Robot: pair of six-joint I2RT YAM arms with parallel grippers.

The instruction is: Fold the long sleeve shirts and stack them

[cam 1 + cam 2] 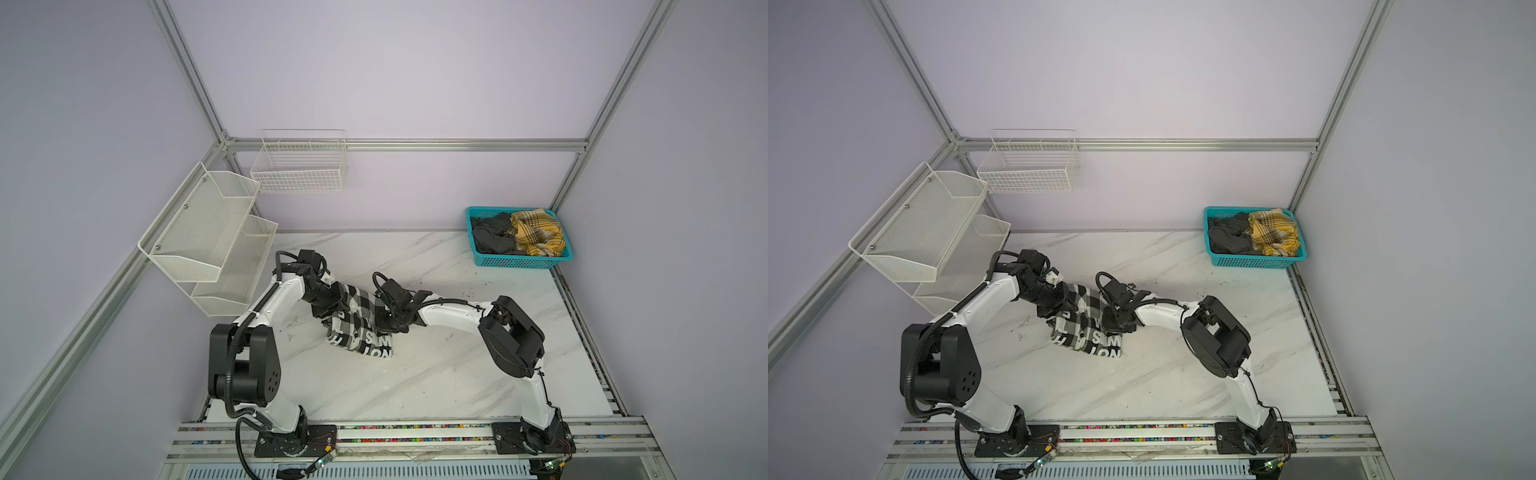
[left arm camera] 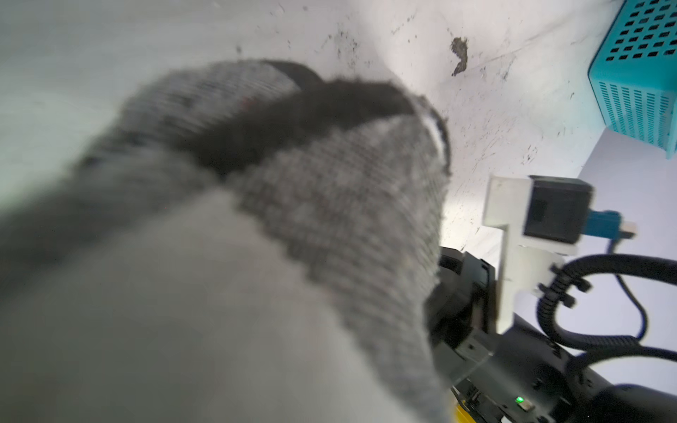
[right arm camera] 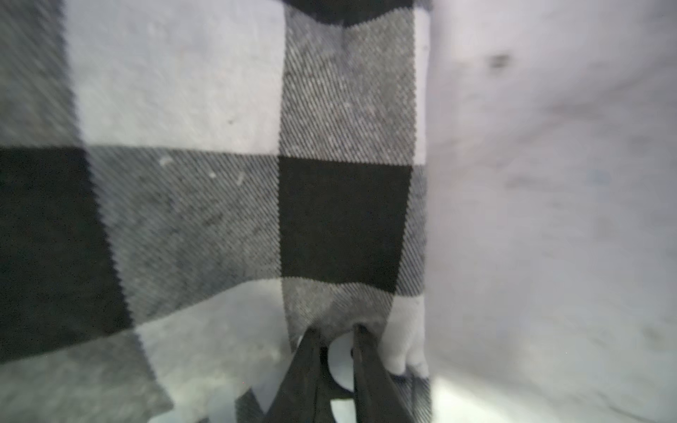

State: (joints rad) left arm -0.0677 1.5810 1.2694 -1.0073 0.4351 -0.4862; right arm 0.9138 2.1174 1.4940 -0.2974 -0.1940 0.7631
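Mid worktop (image 1: 415,374), nearest: shirt (image 1: 361,328), b/w checks, bunched & strung betw. both tools. White letters only partly readable in both top views. Low end on or just over worktop, can't tell which. Sleeves, collar not made out.

At shirt's left top corner: L tool (image 1: 330,297), tips buried under cloth, unseen; closed, going by how the cloth hangs from it, on shirt. In left wrist view blurred cloth of shirt (image 2: 293,256) over most of pic, tool hidden behind it.

At shirt's right edge: R tool (image 1: 390,322). In right wrist view, R tool (image 3: 335,329) w/ two dark fingers nearly together, fold of shirt (image 3: 219,183) pinched at tips.

Far right corner: teal basket (image 1: 523,262), dark & yellow-plaid clothes inside, shapes unclear.

Far left, on walls: white racks (image 1: 208,232).
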